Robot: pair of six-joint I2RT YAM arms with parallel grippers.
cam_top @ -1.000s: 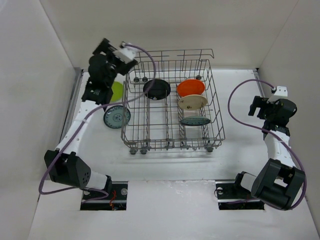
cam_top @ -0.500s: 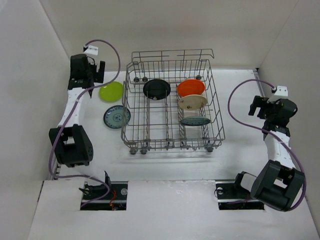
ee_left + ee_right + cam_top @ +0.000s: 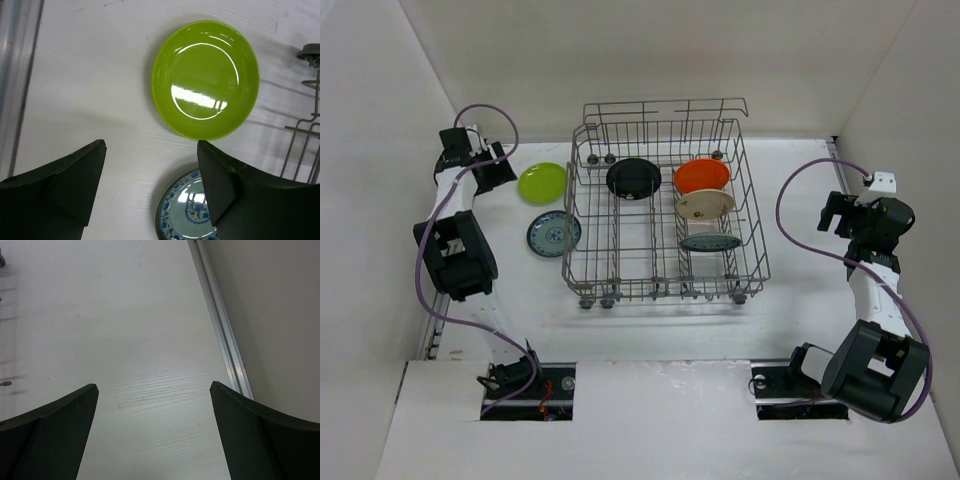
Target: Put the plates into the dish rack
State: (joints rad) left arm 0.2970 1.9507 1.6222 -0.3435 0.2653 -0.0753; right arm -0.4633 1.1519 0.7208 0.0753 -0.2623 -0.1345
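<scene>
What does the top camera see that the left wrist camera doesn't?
Only the top view: the black plate, orange plate, cream plate and a teal plate inside the dish rack. Only the left wrist view: its black fingers close up, spread apart. Both: the lime green plate and blue patterned plate on the table.

left gripper [image 3: 480, 160] has swung off the dish rack's [image 3: 665, 291] far-left corner and back toward the left wall, now just left of the lime green plate [image 3: 542, 181], which lies fully uncovered.
</scene>
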